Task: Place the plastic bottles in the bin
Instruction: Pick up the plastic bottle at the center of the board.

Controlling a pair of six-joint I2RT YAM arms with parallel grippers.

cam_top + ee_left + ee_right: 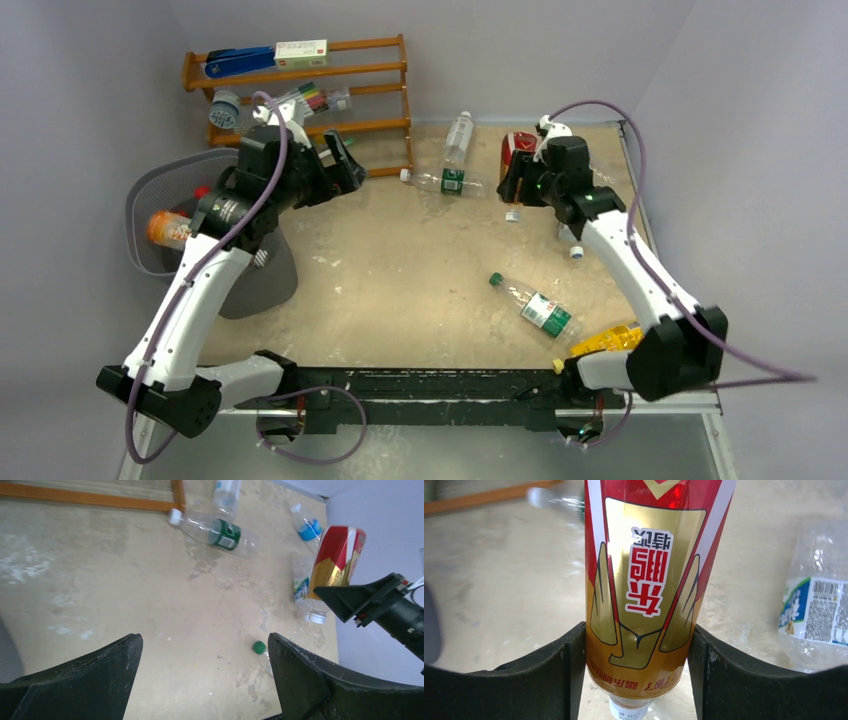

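My right gripper (515, 178) is shut on a red-and-gold labelled bottle (644, 580), its white cap pointing down; the bottle also shows in the top view (518, 148) and the left wrist view (337, 555). My left gripper (338, 162) is open and empty above the table, near the bin (140, 200), a grey mesh wastebasket at the far left with an orange bottle (168, 228) inside. A clear green-labelled bottle (450, 180) and another clear bottle (458, 135) lie at the back. A green-capped bottle (530, 306) lies in the middle right. A yellow bottle (605, 340) lies by the right arm's base.
An orange wooden rack (300, 75) with markers and boxes stands at the back left, close to my left gripper. A clear blue-green labelled bottle (819, 615) lies on the table right of my right gripper. Grey walls close the back and both sides.
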